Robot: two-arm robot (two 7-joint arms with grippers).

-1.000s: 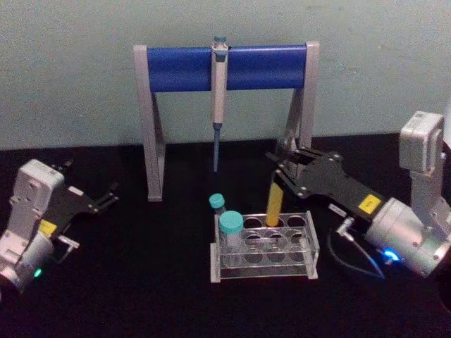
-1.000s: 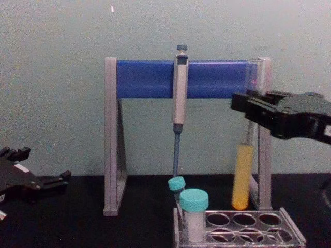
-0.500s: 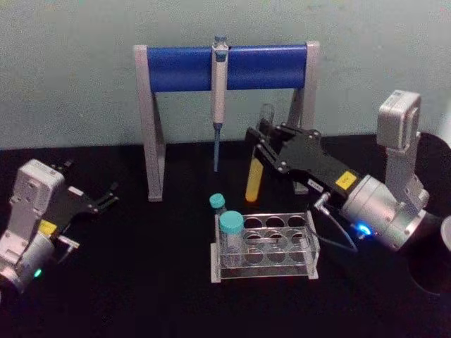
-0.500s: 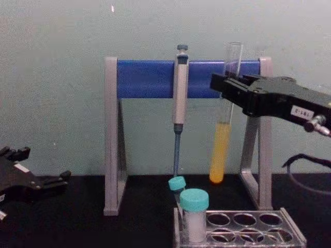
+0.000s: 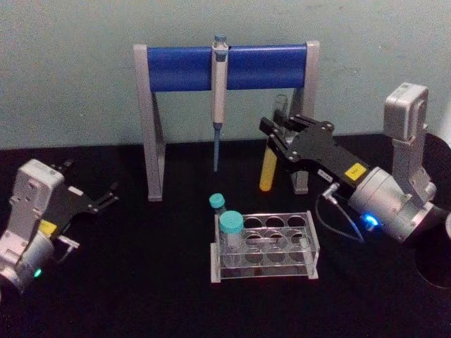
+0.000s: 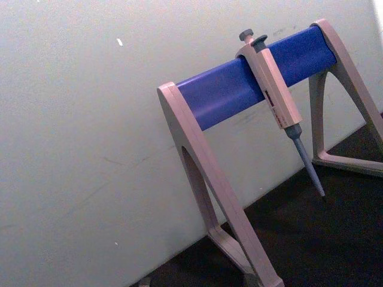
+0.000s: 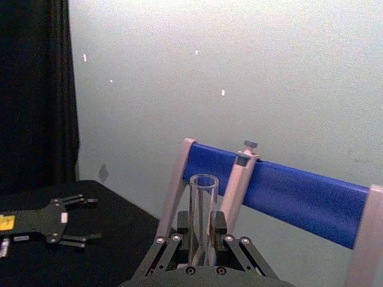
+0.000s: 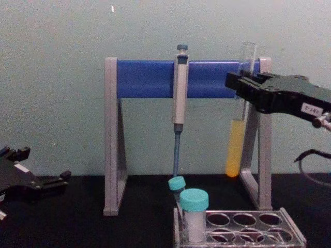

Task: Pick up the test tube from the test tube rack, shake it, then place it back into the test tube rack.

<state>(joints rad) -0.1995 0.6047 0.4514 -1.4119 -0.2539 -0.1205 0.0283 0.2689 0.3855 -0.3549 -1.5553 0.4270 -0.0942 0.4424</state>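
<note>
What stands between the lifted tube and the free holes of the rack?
Nothing visible. The right gripper holds the test tube in the air, behind and above the rack. The teal-capped tubes stand at the rack's left end, off the path; the other holes are open. The left gripper rests far left.

Black table [image 5: 141, 296] — test tube rack [image 5: 275, 255] front, pipette stand [image 5: 176, 68] behind.
</note>
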